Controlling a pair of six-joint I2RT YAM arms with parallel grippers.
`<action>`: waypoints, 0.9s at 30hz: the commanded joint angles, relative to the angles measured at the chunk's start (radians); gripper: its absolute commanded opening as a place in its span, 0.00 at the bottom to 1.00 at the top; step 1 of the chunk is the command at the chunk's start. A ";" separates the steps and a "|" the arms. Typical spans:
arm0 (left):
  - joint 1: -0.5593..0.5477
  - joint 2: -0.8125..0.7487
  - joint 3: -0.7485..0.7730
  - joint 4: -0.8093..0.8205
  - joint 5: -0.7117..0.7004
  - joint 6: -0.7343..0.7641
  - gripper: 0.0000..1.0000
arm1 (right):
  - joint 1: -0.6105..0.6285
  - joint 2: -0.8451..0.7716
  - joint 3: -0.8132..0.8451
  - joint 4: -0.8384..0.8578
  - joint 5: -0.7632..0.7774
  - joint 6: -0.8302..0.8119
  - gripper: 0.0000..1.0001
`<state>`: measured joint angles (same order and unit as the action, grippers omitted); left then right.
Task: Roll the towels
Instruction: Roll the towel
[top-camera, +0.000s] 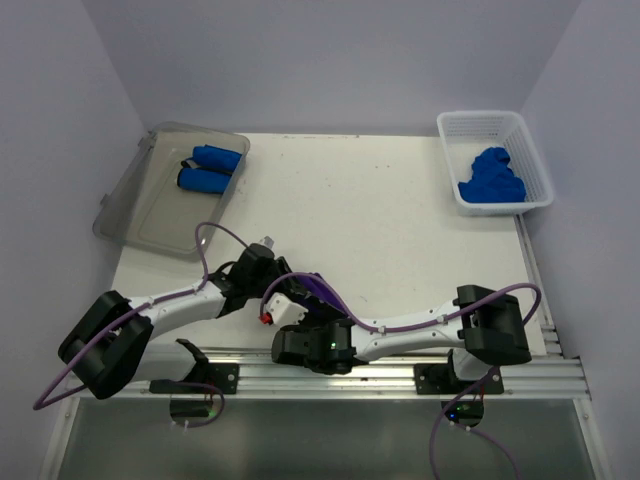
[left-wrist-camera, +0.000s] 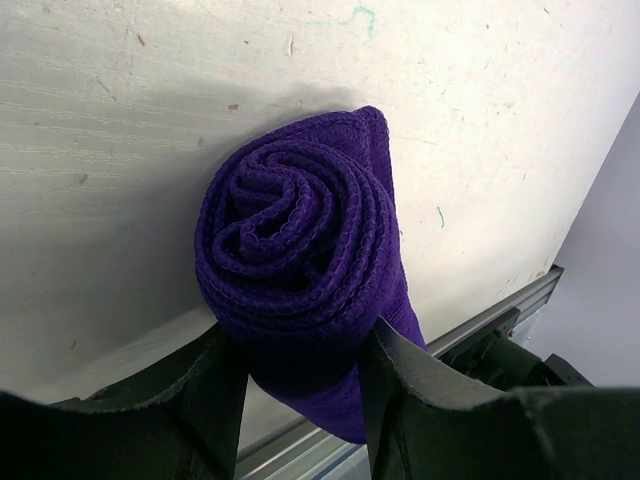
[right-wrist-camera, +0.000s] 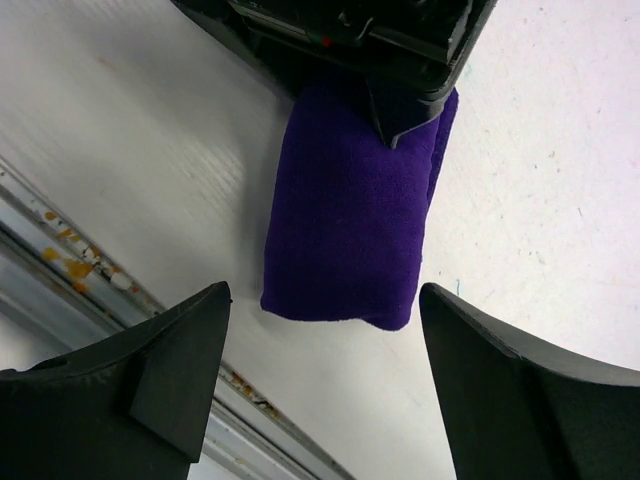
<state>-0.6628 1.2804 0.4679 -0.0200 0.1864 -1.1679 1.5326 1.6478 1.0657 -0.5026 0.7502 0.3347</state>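
Note:
A purple towel (left-wrist-camera: 300, 250), rolled into a tight spiral, lies near the table's front edge; it also shows in the top view (top-camera: 322, 293) and the right wrist view (right-wrist-camera: 350, 210). My left gripper (left-wrist-camera: 300, 390) is shut on one end of the roll, with a finger on each side. In the top view the left gripper (top-camera: 290, 290) sits just left of the roll. My right gripper (right-wrist-camera: 325, 330) is open and empty. Its fingers stand wide apart just short of the roll's free end, not touching it.
A clear plastic bin (top-camera: 150, 215) at the back left holds two rolled blue towels (top-camera: 210, 168). A white basket (top-camera: 480, 122) at the back right holds crumpled blue towels (top-camera: 492, 175). A metal rail (top-camera: 400, 372) runs along the table's front edge.

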 joint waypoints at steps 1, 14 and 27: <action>-0.004 -0.013 0.023 -0.052 -0.039 -0.006 0.47 | 0.006 0.038 0.027 0.022 0.097 -0.028 0.80; -0.004 -0.062 0.052 -0.101 -0.051 0.008 0.67 | -0.095 -0.012 -0.102 0.146 -0.017 0.056 0.29; -0.001 -0.151 0.104 -0.161 -0.071 0.036 0.92 | -0.391 -0.330 -0.378 0.496 -0.672 0.167 0.29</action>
<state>-0.6628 1.1336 0.5495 -0.1776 0.1184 -1.1561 1.1755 1.3502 0.7204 -0.1417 0.2886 0.4294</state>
